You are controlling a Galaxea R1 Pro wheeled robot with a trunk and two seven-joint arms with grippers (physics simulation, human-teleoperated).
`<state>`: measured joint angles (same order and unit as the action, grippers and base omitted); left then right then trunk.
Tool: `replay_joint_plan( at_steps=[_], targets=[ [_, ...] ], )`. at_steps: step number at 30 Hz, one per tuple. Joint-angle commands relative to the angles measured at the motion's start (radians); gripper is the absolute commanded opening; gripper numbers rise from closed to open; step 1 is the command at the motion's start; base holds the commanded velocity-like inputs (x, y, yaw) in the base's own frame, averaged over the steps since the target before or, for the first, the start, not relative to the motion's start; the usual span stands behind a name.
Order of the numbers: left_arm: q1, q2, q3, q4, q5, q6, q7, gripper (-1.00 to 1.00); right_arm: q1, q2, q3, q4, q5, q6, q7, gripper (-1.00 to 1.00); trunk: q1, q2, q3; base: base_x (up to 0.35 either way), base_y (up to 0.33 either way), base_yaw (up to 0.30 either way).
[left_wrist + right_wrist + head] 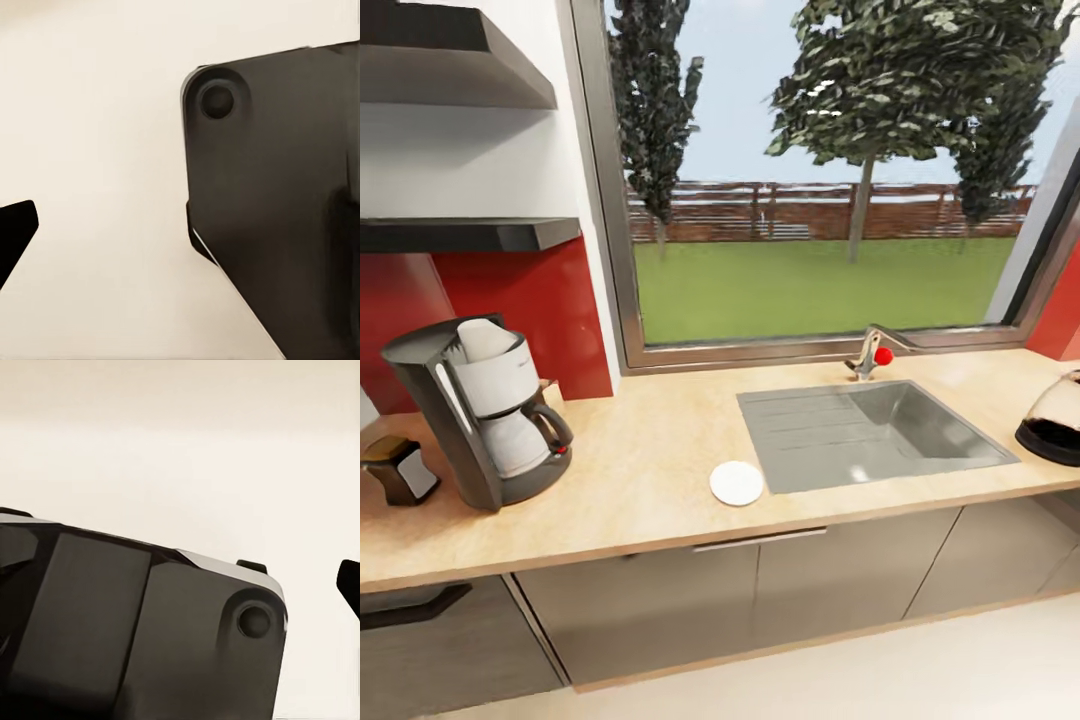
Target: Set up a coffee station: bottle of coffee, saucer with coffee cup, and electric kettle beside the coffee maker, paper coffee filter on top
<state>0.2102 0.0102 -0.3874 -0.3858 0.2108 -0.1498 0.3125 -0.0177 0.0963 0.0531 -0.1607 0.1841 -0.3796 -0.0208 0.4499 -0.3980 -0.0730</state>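
Bright, even daylight from the window (820, 180). Table (640, 460) evenly lit, soft shadow under the coffee maker (485, 410). Slight softness throughout; straight lines bow toward frame edges. Wrist views: pale, blurred, dark shapes up close.

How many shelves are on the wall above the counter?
2. The upper shelf is at the head view's top left; the lower shelf hangs under it, above the coffee maker. Both run past the picture's left edge, and nothing visible stands on them.
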Motion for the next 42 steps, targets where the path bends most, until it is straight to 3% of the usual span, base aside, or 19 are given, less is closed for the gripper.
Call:
replay_joint_plan(
  at_steps=[1, 6, 11, 14, 17, 22, 28, 42],
  targets=[
    [0.000, 0.002, -0.008, -0.003, 0.010, -0.002, 0.007, 1.00, -0.001, 0.000, 0.005, 0.001, 0.000, -0.002, -0.002, 1.00, 0.000, -0.002, -0.002, -0.190, -0.132, 0.270],
    [-0.004, 0.001, -0.009, -0.007, 0.010, -0.003, 0.007, 1.00, -0.001, 0.000, 0.005, 0.001, 0.000, -0.002, -0.002, 1.00, 0.000, -0.002, -0.002, -0.075, -0.052, 0.216],
    [-0.047, 0.002, -0.012, -0.012, -0.001, -0.002, 0.007, 1.00, -0.001, -0.002, 0.004, -0.015, 0.002, -0.003, -0.004, 1.00, 0.000, -0.002, -0.002, -0.007, -0.005, 0.032],
    [-0.096, 0.009, -0.016, -0.018, -0.007, -0.003, 0.007, 1.00, -0.001, -0.004, 0.004, -0.084, 0.004, -0.004, -0.005, 1.00, 0.000, -0.002, -0.002, -0.001, -0.001, 0.005],
    [-0.180, 0.016, -0.016, -0.022, -0.009, -0.040, 0.007, 1.00, -0.001, -0.005, 0.004, -0.187, 0.004, -0.004, -0.005, 1.00, 0.000, -0.002, -0.002, 0.000, 0.000, 0.001],
    [-0.268, 0.009, -0.012, -0.040, -0.008, -0.090, 0.008, 1.00, -0.001, -0.006, 0.004, -0.301, 0.005, -0.005, -0.005, 1.00, 0.000, -0.002, -0.002, 0.000, 0.000, 0.000],
    [-0.388, 0.003, -0.009, -0.267, 0.002, -0.100, 0.009, 1.00, -0.003, -0.005, 0.004, -0.496, 0.003, -0.008, -0.006, 1.00, 0.000, -0.002, -0.002, 0.000, 0.000, 0.000],
    [-0.489, 0.000, -0.003, -0.603, 0.009, -0.092, 0.016, 1.00, -0.021, 0.014, 0.008, -0.865, -0.001, -0.007, -0.007, 1.00, 0.000, -0.002, -0.002, 0.000, 0.000, 0.000]
  ],
)
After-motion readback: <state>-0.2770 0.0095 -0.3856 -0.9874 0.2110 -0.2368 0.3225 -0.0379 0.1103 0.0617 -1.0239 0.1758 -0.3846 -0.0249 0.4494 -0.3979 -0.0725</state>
